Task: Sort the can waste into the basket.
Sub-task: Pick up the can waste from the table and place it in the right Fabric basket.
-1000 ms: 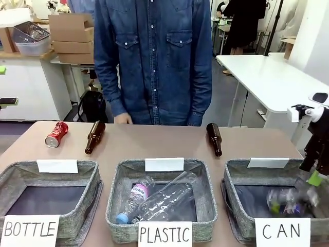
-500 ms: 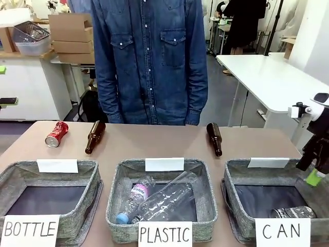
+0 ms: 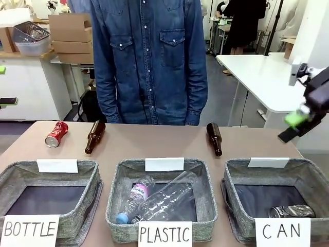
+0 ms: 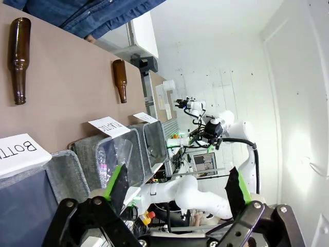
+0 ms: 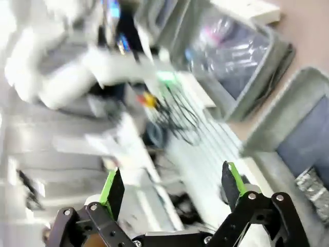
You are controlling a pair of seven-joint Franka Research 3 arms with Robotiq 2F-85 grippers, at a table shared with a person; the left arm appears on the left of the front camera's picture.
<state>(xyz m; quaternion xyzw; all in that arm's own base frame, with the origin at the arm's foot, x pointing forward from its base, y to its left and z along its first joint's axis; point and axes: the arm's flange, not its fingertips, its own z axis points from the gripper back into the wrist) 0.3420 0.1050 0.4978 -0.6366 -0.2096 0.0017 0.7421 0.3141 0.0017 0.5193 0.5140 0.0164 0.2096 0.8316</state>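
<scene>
The dark can (image 3: 292, 211) lies on its side in the front right corner of the grey CAN basket (image 3: 267, 172), at the table's right end. On the bare table at the far left lies the red dented can (image 3: 56, 134). High above and behind the basket's right side, my right gripper (image 3: 291, 128) hangs blurred. In its wrist view the right gripper (image 5: 172, 188) is open and holds nothing, and the CAN basket (image 5: 307, 85) with the dark can (image 5: 313, 185) shows at the right edge. My left gripper (image 4: 176, 188) is open and holds nothing.
Two brown bottles (image 3: 95, 136) (image 3: 214, 139) lie on the table behind the baskets. The middle PLASTIC basket (image 3: 205, 195) holds clear bottles; the left BOTTLE basket (image 3: 90, 177) holds nothing. A person in a denim shirt (image 3: 149, 62) stands at the far edge.
The dark can fell from my right gripper into the CAN basket and came to rest. The right gripper then rose up and back out of the basket. The person's hand left the table.
</scene>
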